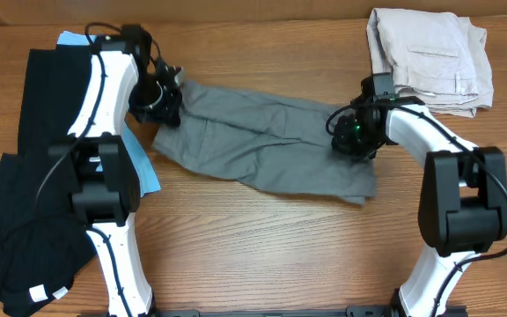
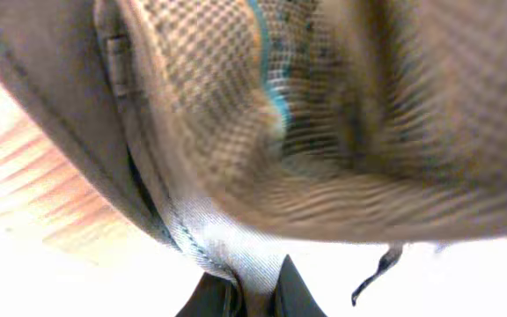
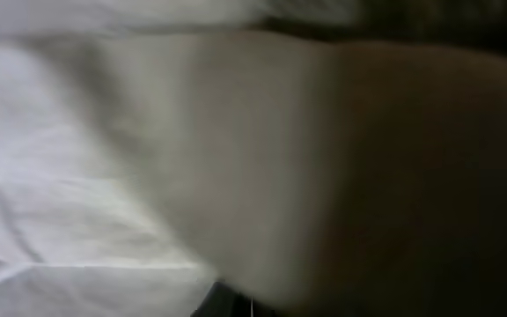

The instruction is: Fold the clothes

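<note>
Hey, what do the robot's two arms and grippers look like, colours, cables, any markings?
The left arm and right arm have white rounded links joined by chunky black joint housings. Thin black cables run along the links and loop free near the wrists. The left gripper and right gripper are black. A small green light glows at the right wrist. No readable markings.

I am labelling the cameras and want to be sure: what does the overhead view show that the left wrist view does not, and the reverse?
Only overhead: the whole mid-grey woven shorts spread on the wooden table, both arms, folded pale beige shorts, a black garment. Only left wrist: the pale mesh lining with a teal stitch line, close up, and cloth pinched in the left jaws. Both: the grey shorts and a piece of the table.
</note>
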Tool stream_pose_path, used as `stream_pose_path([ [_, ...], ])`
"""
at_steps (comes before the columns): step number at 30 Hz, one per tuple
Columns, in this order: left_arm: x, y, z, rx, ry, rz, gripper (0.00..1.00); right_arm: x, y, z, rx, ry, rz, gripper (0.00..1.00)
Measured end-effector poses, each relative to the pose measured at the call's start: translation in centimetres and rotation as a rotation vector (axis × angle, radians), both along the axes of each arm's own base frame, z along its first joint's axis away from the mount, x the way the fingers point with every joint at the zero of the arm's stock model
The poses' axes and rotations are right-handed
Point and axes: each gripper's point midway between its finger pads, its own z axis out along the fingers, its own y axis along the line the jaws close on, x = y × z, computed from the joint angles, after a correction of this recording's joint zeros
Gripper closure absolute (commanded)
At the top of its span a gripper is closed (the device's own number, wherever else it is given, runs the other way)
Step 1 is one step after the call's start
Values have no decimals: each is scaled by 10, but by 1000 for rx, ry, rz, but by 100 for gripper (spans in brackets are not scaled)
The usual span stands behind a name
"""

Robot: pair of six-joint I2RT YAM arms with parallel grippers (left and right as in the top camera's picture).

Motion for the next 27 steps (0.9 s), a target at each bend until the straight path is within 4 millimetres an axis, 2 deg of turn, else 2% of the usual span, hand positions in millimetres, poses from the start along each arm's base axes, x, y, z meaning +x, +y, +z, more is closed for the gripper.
stream_pose_path([
  [5, 7, 7, 50, 43, -86, 3, 96, -1, 3, 1, 18, 7, -4, 96],
  [9, 12, 12, 80, 74, -147, 6, 96, -3, 6, 1, 29, 15, -4, 96],
  [12, 11, 9, 88, 77, -154, -1, 96, -2, 8, 1, 34, 10, -5, 96],
  [15, 11, -3, 91, 75, -164, -27, 96, -2, 8, 1, 35, 12, -7, 96],
  [18, 12, -23, 92, 68, -178, -71, 96, -2, 8, 1, 41, 11, -8, 96],
  [20, 13, -44, 93, 63, -195, -114, 96, -2, 9, 1, 43, 11, -8, 96],
  [27, -3, -144, 95, 28, -243, -276, 96, -2, 10, 2, 51, 15, -18, 96],
])
